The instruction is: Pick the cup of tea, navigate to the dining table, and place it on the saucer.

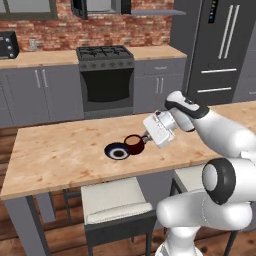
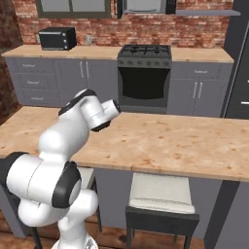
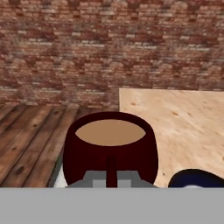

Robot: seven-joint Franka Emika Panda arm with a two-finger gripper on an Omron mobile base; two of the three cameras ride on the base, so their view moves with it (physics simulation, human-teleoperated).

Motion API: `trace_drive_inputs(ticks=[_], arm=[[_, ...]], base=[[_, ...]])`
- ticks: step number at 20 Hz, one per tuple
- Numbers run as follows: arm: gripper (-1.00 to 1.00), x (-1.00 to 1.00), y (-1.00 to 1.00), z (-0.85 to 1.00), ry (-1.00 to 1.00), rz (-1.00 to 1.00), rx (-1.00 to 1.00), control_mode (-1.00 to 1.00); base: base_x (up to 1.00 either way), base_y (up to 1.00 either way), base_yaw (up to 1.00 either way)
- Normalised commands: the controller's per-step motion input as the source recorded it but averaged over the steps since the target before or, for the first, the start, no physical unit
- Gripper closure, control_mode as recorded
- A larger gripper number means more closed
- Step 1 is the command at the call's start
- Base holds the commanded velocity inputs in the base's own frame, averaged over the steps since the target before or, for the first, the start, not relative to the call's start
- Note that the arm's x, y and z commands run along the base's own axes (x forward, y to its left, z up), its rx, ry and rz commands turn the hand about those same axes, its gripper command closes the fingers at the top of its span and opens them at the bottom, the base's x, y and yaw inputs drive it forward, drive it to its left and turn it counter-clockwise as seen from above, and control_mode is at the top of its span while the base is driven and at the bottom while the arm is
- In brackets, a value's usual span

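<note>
The black stove [image 1: 105, 75] sits centred against the brick wall [image 3: 109, 48], grey cabinets [image 1: 42, 92] flanking it. Left of the stove, a toaster oven [image 2: 57, 38] rests on the counter; right, a dark fridge [image 1: 220, 50]. A cushioned stool [image 1: 115, 200] stands well in front.

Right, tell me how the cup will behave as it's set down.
The cup is filled nearly to the rim with tea, so tilting would probably spill it. It looks rigid and squat, so it should stand steady. The gripper is shut on it at one side, by the handle; it might swing slightly near the saucer.
</note>
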Motion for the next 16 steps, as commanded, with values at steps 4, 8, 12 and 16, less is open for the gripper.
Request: trace_drive_inputs(ticks=[4, 8, 12, 16], arm=[[1.00, 0.34, 0.12, -0.22, 0.00, -0.02, 0.00, -1.00], [1.00, 0.31, 0.03, -0.20, 0.00, -0.01, 0.00, -1.00], [1.00, 0.24, 0.00, -0.21, 0.00, 0.00, 0.00, -1.00], [1.00, 0.25, 0.00, -0.18, 0.00, 0.00, 0.00, -1.00]], base=[[0.00, 0.00, 0.00], [0.00, 0.00, 0.00], [0.00, 0.00, 0.00], [0.00, 0.00, 0.00]])
